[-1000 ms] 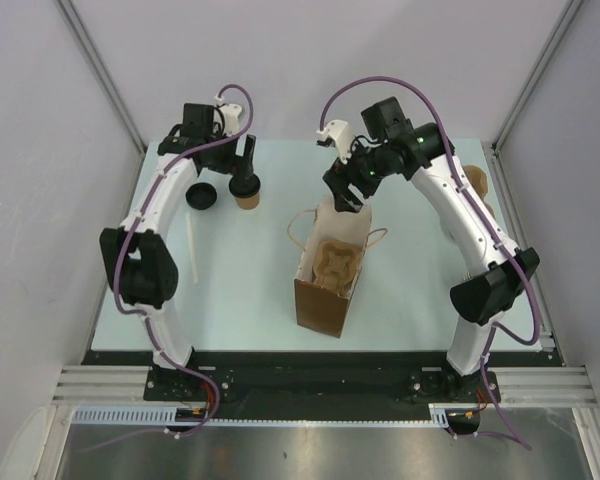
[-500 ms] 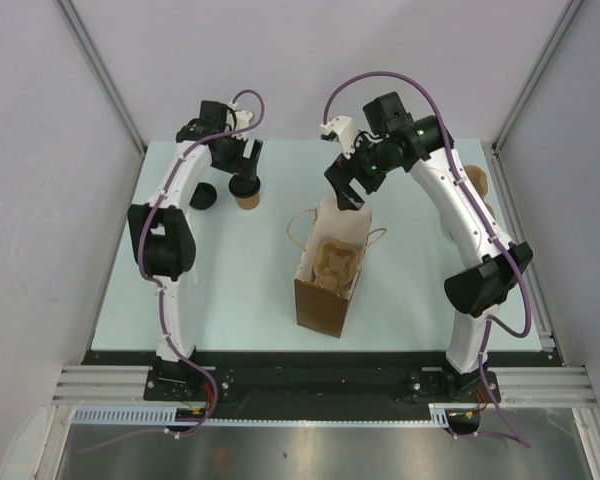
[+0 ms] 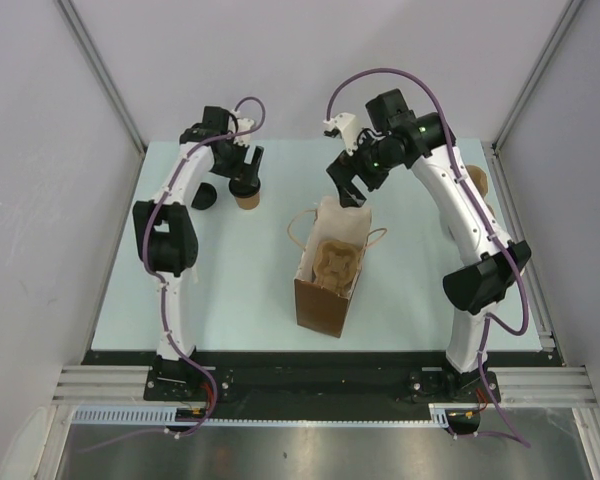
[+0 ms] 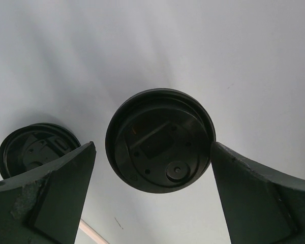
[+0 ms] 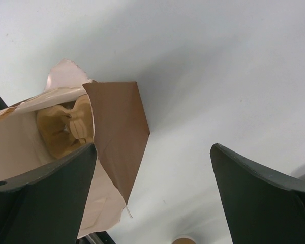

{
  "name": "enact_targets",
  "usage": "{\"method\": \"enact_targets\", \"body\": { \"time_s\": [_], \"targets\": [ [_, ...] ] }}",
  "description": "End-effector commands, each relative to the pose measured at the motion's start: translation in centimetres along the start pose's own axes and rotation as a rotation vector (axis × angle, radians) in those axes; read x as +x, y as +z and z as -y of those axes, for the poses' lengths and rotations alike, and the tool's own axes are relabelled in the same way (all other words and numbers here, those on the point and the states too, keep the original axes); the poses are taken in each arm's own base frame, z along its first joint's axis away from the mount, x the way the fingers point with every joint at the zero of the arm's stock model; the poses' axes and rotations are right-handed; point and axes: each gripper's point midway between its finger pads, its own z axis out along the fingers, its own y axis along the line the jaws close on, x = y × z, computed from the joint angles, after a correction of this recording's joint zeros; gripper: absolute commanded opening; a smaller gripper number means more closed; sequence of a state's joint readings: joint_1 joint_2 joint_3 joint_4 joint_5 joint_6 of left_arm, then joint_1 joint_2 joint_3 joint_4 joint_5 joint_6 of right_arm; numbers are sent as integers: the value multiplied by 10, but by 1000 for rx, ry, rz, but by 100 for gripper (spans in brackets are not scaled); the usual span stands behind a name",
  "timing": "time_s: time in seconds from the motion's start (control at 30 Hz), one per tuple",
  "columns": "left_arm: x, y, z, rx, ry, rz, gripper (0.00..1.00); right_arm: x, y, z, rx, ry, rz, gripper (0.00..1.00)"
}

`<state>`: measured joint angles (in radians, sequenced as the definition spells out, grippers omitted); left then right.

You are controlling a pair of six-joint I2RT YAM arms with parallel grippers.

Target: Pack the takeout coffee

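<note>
Well, toward the desk's far-left corner the left gripper (image 3: pixel 243 172), jaws spread, hangs over the takeout coffee (image 4: pixel 160 140); an off-centre squeeze could tip it. Rightward, the right gripper (image 3: pixel 348 190), likewise released, hovers over the paper bag (image 3: pixel 325 290)

In your left wrist view the coffee cup (image 4: pixel 160 140) shows only its black lid; the paper wall is hidden beneath it. One of the left fingers (image 4: pixel 51 198) covers part of the spare lid (image 4: pixel 30 147), and a pale stick (image 4: pixel 91 233) runs off the bottom edge. From above, black lid and black fingers merge, so you cannot tell whether they touch. Your right wrist view cuts the bag (image 5: pixel 117 132) at its left edge, and the pulp carrier (image 5: pixel 66 127) inside shows only in part. The stack of cups (image 3: pixel 475 183) sits half hidden behind the right arm.
</note>
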<state>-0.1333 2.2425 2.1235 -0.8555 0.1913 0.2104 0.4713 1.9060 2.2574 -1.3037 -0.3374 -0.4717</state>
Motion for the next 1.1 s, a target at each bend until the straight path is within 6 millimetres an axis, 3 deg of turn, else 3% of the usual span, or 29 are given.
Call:
{"method": "enact_targets", "body": {
  "time_s": [0.0,0.4,0.8,0.97,1.07],
  "targets": [
    [-12,-2,-3,19,-8,36,99,-6,-9,5,22,9,22,100],
    [-11,3,-2,30,-22,30,91,-3,-12,8,14,31,20,100],
    [-2,-1,-2,25,-37,8,95,-3,-13,12,14,16,24,100],
    [1,-1,0,38,-51,1,89,-3,-13,11,12,17,25,100],
    [1,-5,2,46,-60,4,80,-4,-12,11,8,16,28,100]
  ]
}}
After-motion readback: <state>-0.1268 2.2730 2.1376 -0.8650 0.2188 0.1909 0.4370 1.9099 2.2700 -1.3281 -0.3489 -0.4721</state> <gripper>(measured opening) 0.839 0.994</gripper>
